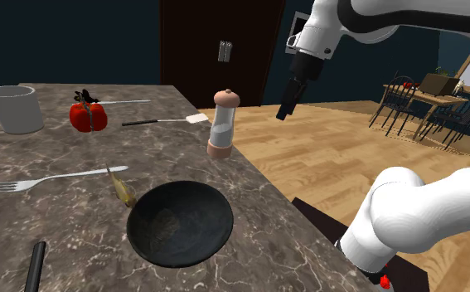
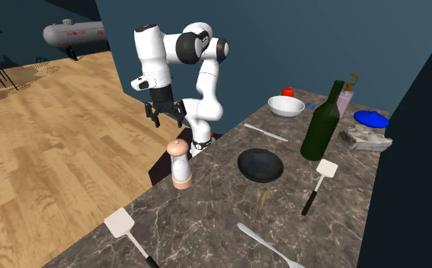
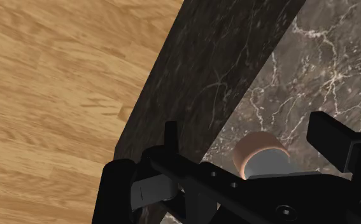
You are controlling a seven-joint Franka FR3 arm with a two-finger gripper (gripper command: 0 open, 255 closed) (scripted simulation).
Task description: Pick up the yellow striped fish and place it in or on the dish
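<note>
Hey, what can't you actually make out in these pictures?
Fish: stripes too small to see, shoulder view.
Black handle: its near end is cut off by the shoulder view's bottom edge.
Pepper mill: body hidden behind the end effector, wrist view.

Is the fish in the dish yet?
No, the fish lies on the dark veined counter just outside the black dish.

Dark blue walls (image 2: 283, 38), wooden floor (image 2: 46, 152), dark door (image 1: 191, 50), dining chairs (image 1: 394, 104) beyond.
</note>
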